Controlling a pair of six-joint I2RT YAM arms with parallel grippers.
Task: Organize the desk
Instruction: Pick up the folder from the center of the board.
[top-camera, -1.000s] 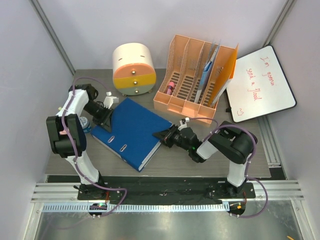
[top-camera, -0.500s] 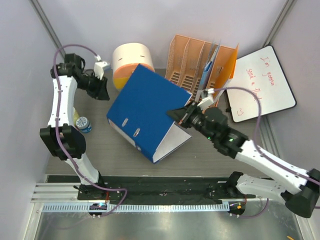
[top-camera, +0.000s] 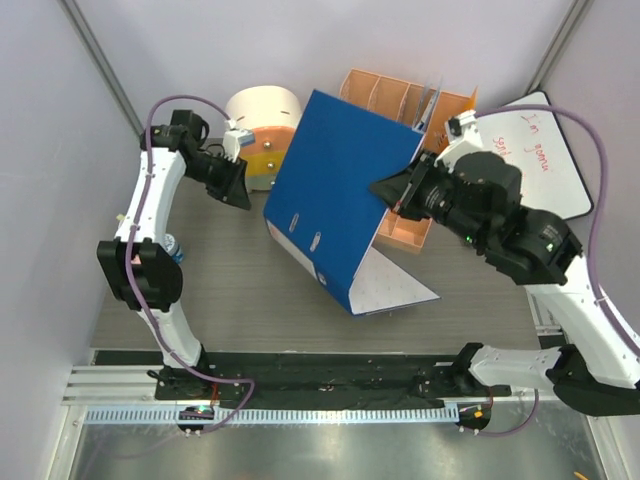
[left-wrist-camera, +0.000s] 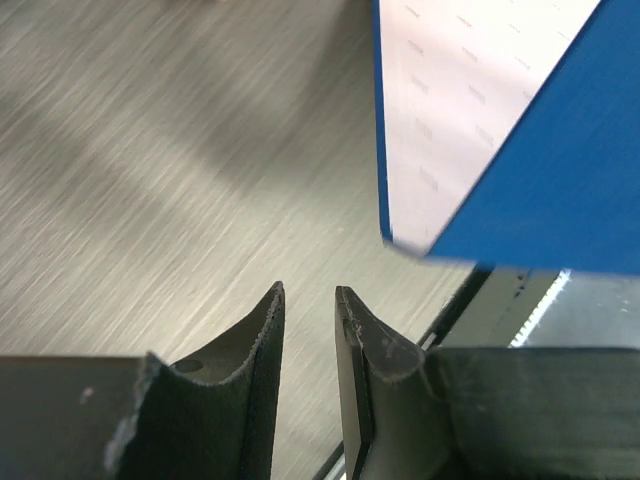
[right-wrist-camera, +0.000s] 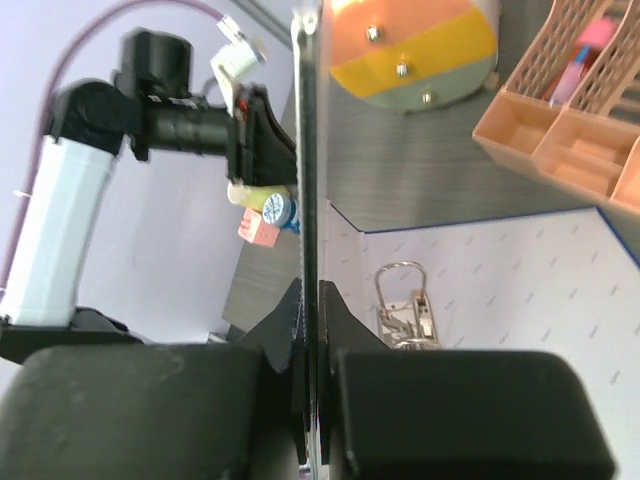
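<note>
My right gripper (top-camera: 382, 188) (right-wrist-camera: 308, 292) is shut on the edge of the top cover of a blue ring binder (top-camera: 335, 185) (right-wrist-camera: 308, 120). It holds the binder tilted up above the dark grey desk (top-camera: 230, 290) (left-wrist-camera: 130, 150). The binder hangs open, showing its white inside (top-camera: 395, 290) (right-wrist-camera: 500, 270) and metal rings (right-wrist-camera: 405, 300). My left gripper (top-camera: 242, 193) (left-wrist-camera: 310, 292) hovers left of the binder, apart from it. Its jaws stand narrowly parted with nothing between them. A corner of the binder (left-wrist-camera: 520, 190) shows at the upper right of the left wrist view.
A round cream drawer unit (top-camera: 262, 115) (right-wrist-camera: 415, 45) stands at the back left. An orange file organizer (top-camera: 375, 95) (right-wrist-camera: 570, 110) stands behind the binder, and a whiteboard (top-camera: 540, 165) leans at the right. A small blue-capped bottle (top-camera: 170, 245) (right-wrist-camera: 272, 208) and a pink block (right-wrist-camera: 258, 230) sit at the desk's left edge.
The right gripper has lifted the binder off the desk, up and toward the back right, and it swung open. The left gripper left the binder and moved back beside the drawer unit.
</note>
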